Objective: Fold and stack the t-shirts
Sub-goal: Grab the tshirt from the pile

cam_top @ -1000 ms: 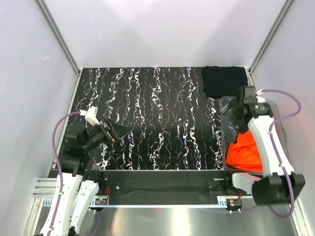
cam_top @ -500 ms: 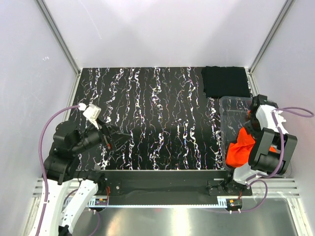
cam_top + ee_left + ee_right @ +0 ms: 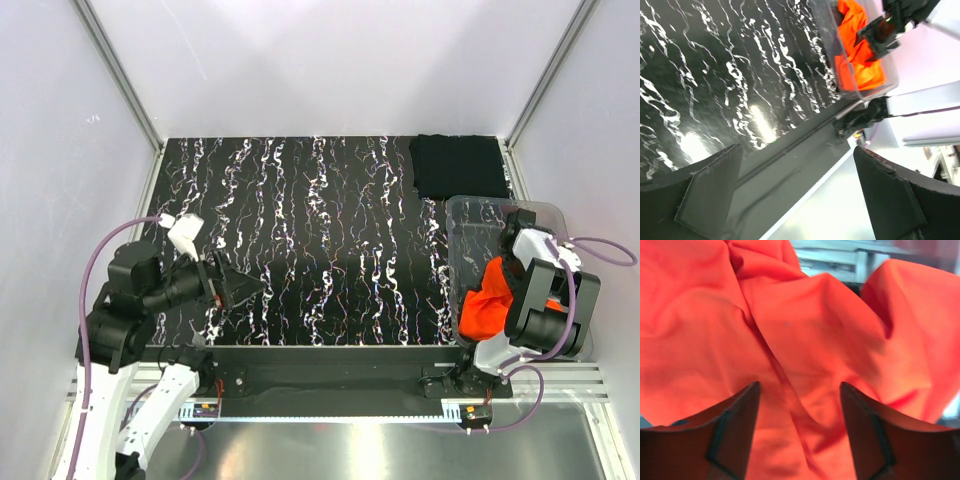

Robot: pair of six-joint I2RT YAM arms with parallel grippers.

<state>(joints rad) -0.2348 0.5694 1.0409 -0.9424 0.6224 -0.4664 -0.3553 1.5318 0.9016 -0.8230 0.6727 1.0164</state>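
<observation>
— Over by the near right corner of the tabletop, the right gripper [image 3: 800, 385] is down inside the clear plastic bin [image 3: 455, 250], nose-first in the crumpled bright orange-red t-shirt [image 3: 485, 305]!

— And its jaws? Closed on the cloth?

— No, they're spread apart. The wrist camera shows one dark jaw on each side with a ridge of orange fabric bulging up between them. Nothing looks pinched.

— So the orange shirt sits entirely in the bin?

— From above, yes. It's a rumpled heap in the near half of the bin, bunched against the wall that faces the middle of the table. The right arm covers part of it.

— What about the other shirt?

— The plain black t-shirt [image 3: 458, 166] lies folded flat, a neat rectangle tucked into the far right corner. It sits just beyond the bin's far wall, and I can't tell whether the two touch.

— Let's look at the other side.

— The left gripper [image 3: 250, 288] hovers near the near left corner, above the black tabletop streaked with white veins [image 3: 320, 210], and it points across towards the right edge.

— Holding anything?

— Not a thing. Its jaws are wide apart, and its own camera looks straight between them, along the near edge to the bin and that orange heap. The two grippers are well apart, with the middle of the table between them.
</observation>
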